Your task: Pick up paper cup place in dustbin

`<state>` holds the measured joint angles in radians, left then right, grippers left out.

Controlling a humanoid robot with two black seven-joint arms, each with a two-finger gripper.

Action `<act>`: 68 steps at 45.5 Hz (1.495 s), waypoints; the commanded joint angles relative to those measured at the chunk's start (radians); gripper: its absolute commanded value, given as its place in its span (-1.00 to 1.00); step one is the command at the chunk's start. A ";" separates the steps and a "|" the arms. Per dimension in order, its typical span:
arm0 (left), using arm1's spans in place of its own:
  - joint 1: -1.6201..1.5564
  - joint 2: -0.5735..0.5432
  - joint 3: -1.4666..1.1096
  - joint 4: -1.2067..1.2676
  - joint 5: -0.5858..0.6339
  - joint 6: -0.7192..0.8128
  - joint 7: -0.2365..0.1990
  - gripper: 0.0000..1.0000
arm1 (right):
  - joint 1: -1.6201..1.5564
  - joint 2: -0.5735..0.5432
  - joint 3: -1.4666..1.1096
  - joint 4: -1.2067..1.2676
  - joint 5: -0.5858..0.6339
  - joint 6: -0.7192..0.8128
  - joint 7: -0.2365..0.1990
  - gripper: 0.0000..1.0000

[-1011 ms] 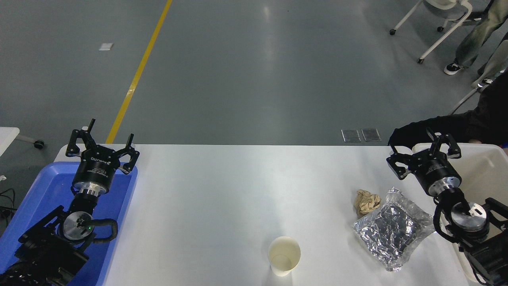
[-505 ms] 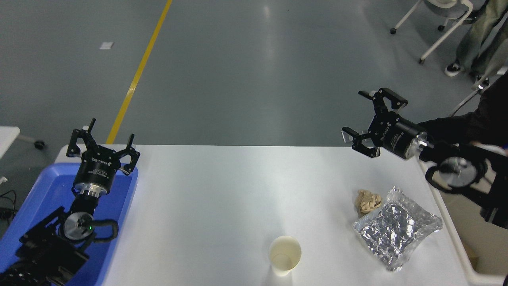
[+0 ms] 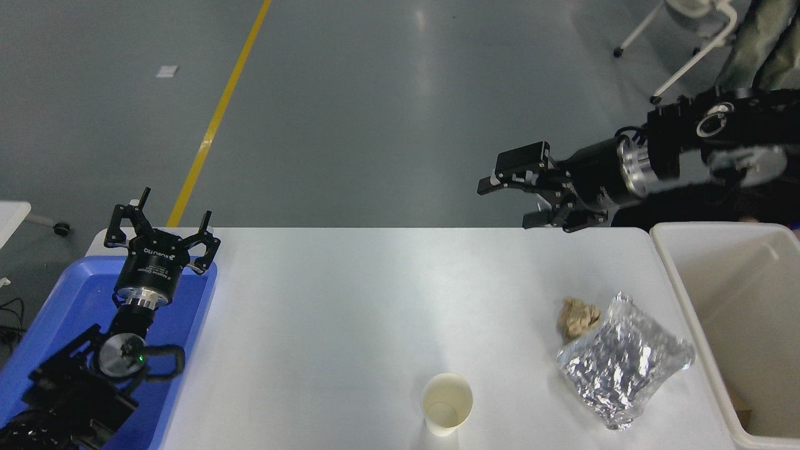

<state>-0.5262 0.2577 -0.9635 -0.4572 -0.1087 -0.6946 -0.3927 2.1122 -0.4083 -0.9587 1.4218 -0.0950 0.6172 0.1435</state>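
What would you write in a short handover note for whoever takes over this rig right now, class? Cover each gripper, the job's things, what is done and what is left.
Left gripper: open, empty, parked above the blue tray at the lower left.
Right gripper: open, empty, raised near the table's far edge, pointing left.
Paper cup: upright near the front edge, untouched.
Dustbin: at the table's right end.
Brown paper ball and foil bag lie between cup and bin.
Done: nothing yet.
Left: grasp the paper ball, foil bag and cup, carry each right, drop it in the bin.
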 commanded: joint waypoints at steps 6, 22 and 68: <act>0.000 0.000 0.000 0.000 0.000 0.001 0.000 1.00 | 0.382 0.137 -0.224 0.219 0.061 0.168 -0.001 1.00; 0.002 0.000 -0.001 0.000 0.000 0.001 -0.002 1.00 | 0.492 0.175 -0.272 0.275 0.144 0.168 -0.001 1.00; 0.002 0.000 -0.003 0.000 -0.002 0.001 -0.003 1.00 | -0.282 0.368 -0.095 -0.001 0.103 -0.094 0.008 1.00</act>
<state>-0.5247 0.2576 -0.9664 -0.4571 -0.1104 -0.6933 -0.3954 2.0576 -0.0631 -1.1046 1.5316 0.0942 0.6159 0.1511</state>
